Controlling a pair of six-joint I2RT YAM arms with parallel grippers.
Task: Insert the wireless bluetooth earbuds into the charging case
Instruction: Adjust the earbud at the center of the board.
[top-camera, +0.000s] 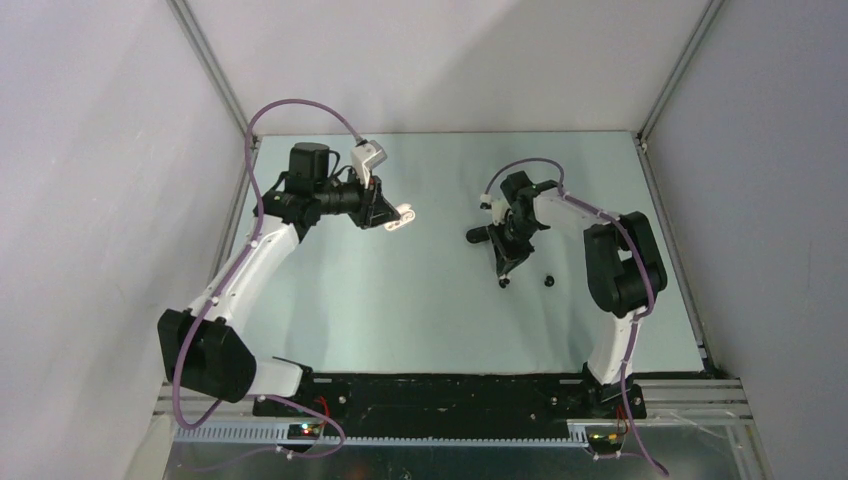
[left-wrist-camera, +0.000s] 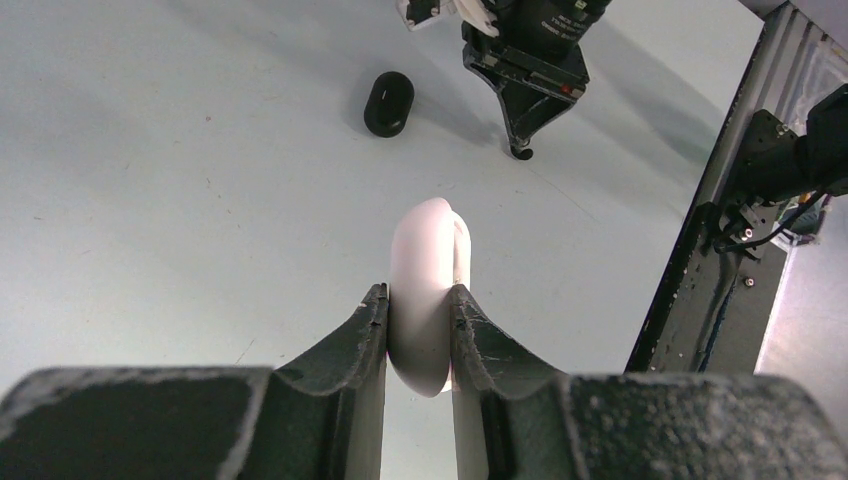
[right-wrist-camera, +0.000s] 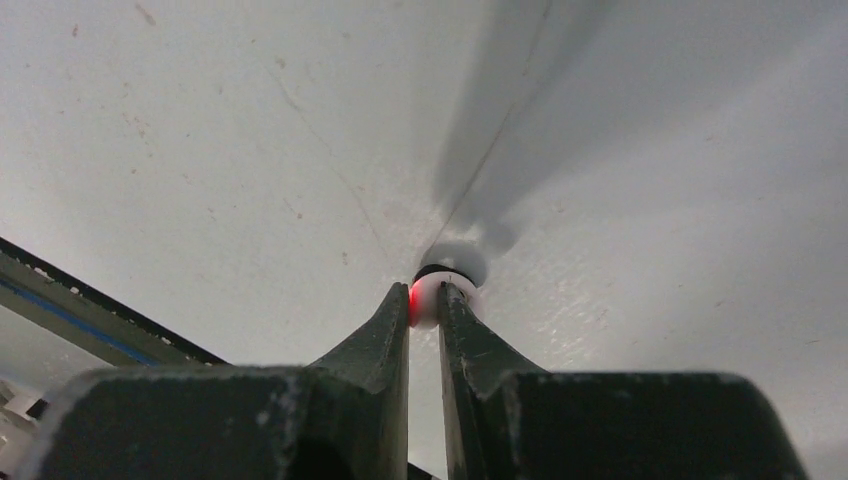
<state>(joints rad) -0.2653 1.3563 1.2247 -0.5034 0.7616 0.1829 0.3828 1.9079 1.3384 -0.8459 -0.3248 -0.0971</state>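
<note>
Clamped white case (left-wrist-camera: 426, 250), base hidden, in left end effector (left-wrist-camera: 418, 293). Pinched half-hidden earbud (right-wrist-camera: 429, 304) in right end effector (right-wrist-camera: 424, 295), near black case (left-wrist-camera: 389, 103).

Earbud (right-wrist-camera: 426, 300) — half-hidden (behind fingers (right-wrist-camera: 385, 330))

The left arm (top-camera: 255, 262) and the right arm (top-camera: 618, 345) pair white links with bulky black joints. A purple cable (top-camera: 300, 103) trails along each. The left pincer (left-wrist-camera: 417, 292) has dark, matte, rough-grained fingers (left-wrist-camera: 345, 350) tapering to blunt tips.
</note>
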